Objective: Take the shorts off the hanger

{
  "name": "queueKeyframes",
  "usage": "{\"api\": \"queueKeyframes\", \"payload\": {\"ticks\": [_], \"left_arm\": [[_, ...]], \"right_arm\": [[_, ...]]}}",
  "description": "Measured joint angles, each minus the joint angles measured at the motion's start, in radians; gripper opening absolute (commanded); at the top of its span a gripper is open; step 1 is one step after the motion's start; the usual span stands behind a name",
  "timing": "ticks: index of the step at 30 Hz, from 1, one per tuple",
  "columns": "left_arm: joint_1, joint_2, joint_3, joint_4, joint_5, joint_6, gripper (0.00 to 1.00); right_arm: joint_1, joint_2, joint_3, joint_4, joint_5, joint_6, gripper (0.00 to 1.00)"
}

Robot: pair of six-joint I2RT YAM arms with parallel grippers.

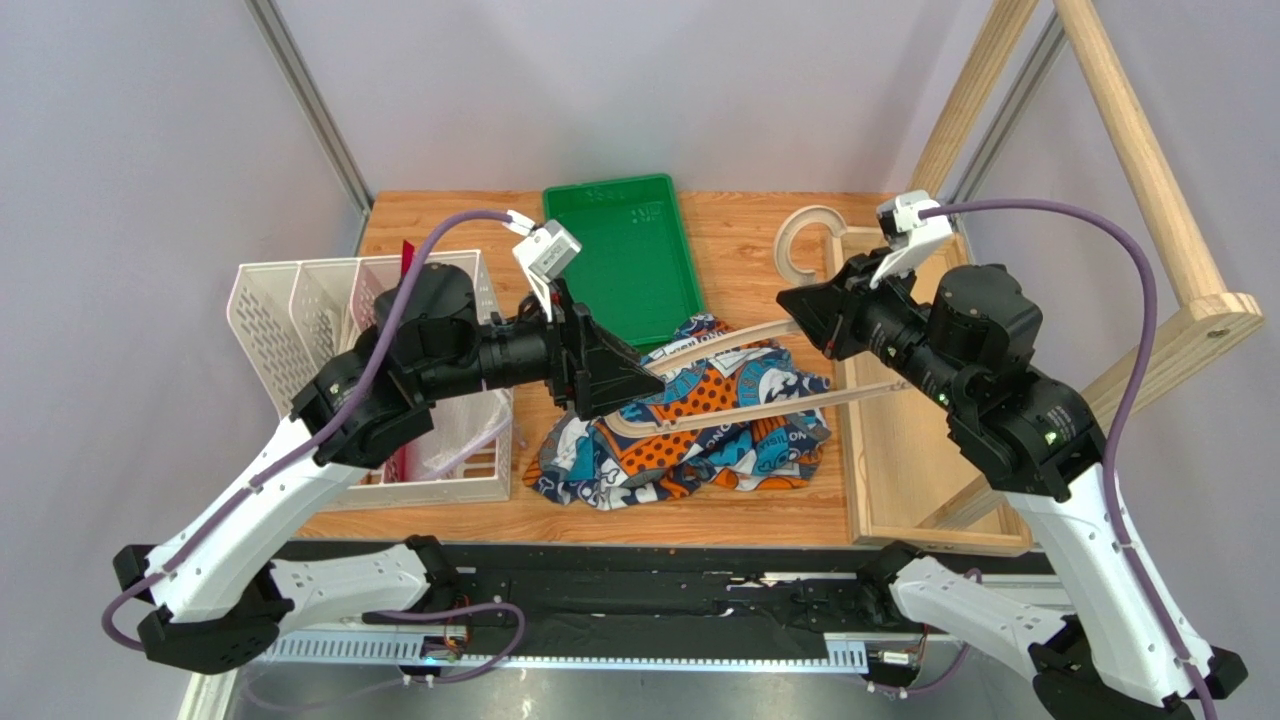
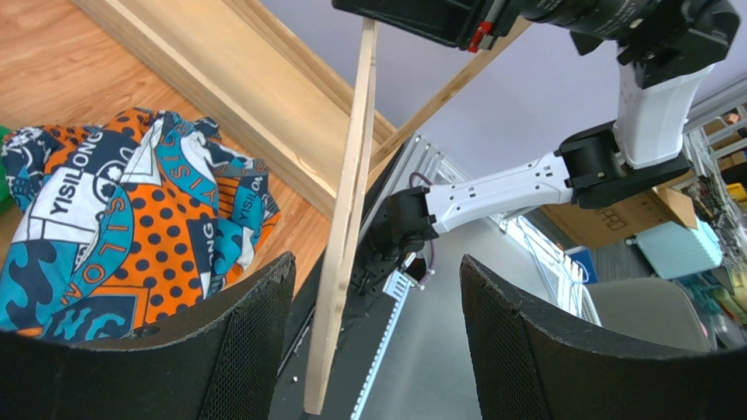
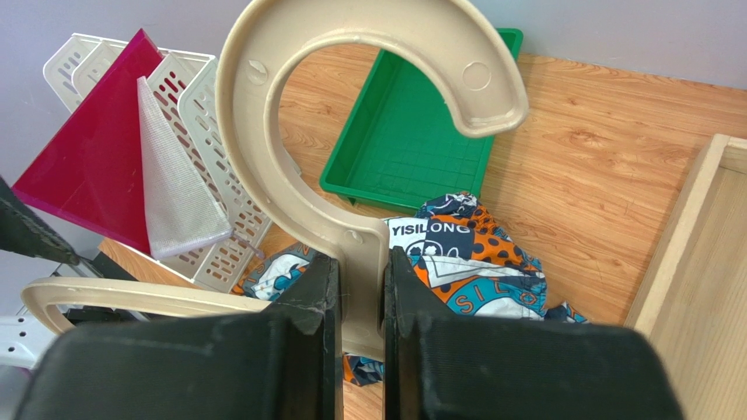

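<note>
Black right gripper (image 3: 359, 262) fingers pinch the flat neck of the thin light-wood hanger (image 3: 263, 131) under its rounded hook. Mesh-padded left gripper (image 2: 375, 267) is spread wide, hanger's slim bar between fingers, gap each side. Soft orange-teal patterned shorts (image 2: 131, 219) lie crumpled on wood table (image 2: 53, 52) beyond one finger. Both arms reach inward.

I see a green tray (image 1: 616, 263) on the wooden table (image 1: 736, 240), toward its far edge. A white slotted basket (image 1: 293, 323) stands to its left, and a wooden rack (image 1: 1142, 150) to its right.
</note>
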Motion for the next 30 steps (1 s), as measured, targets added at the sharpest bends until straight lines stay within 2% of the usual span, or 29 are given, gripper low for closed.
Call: {"api": "queueKeyframes", "payload": {"ticks": [5, 10, 12, 13, 14, 16, 19, 20, 22, 23, 24, 25, 30], "left_arm": [[-0.005, 0.008, -0.027, 0.001, 0.0, 0.003, 0.73], [-0.006, 0.012, -0.054, 0.01, 0.004, -0.002, 0.63], [-0.007, 0.012, -0.074, 0.024, 0.006, -0.007, 0.5], [-0.007, 0.01, -0.094, 0.042, 0.008, -0.013, 0.35], [-0.008, 0.008, -0.111, 0.051, 0.008, -0.019, 0.12], [-0.01, 0.007, -0.134, 0.068, 0.013, -0.039, 0.0], [-0.03, 0.005, -0.141, 0.108, 0.034, -0.042, 0.0], [-0.036, 0.002, -0.141, 0.109, 0.031, -0.043, 0.0], [-0.036, -0.002, -0.142, 0.109, 0.024, -0.044, 0.0], [-0.036, -0.005, -0.145, 0.11, 0.021, -0.045, 0.0], [-0.038, -0.007, -0.146, 0.112, 0.015, -0.045, 0.0], [-0.039, -0.011, -0.148, 0.112, 0.008, -0.046, 0.0], [-0.034, -0.038, -0.155, 0.112, -0.045, -0.04, 0.0]], "right_arm": [[0.0, -0.011, 0.0, 0.0, 0.0, 0.0, 0.0], [0.0, -0.024, 0.0, 0.0, 0.006, 0.002, 0.0], [0.0, -0.026, 0.0, 0.0, 0.013, 0.005, 0.0], [0.0, -0.027, 0.0, 0.001, 0.016, 0.008, 0.0], [0.0, -0.026, 0.0, 0.0, 0.019, 0.011, 0.0], [0.0, -0.025, 0.0, 0.001, 0.023, 0.018, 0.01], [0.0, -0.019, 0.0, -0.006, 0.031, 0.028, 0.11], [-0.001, -0.018, 0.0, -0.006, 0.031, 0.032, 0.22], [-0.001, -0.019, 0.002, -0.005, 0.032, 0.043, 0.34], [-0.001, -0.019, 0.008, -0.006, 0.031, 0.049, 0.47], [-0.001, -0.019, 0.011, -0.01, 0.031, 0.058, 0.52], [-0.001, -0.019, 0.019, -0.021, 0.031, 0.066, 0.64], [-0.001, -0.02, 0.084, -0.088, 0.016, 0.098, 0.83]]}}
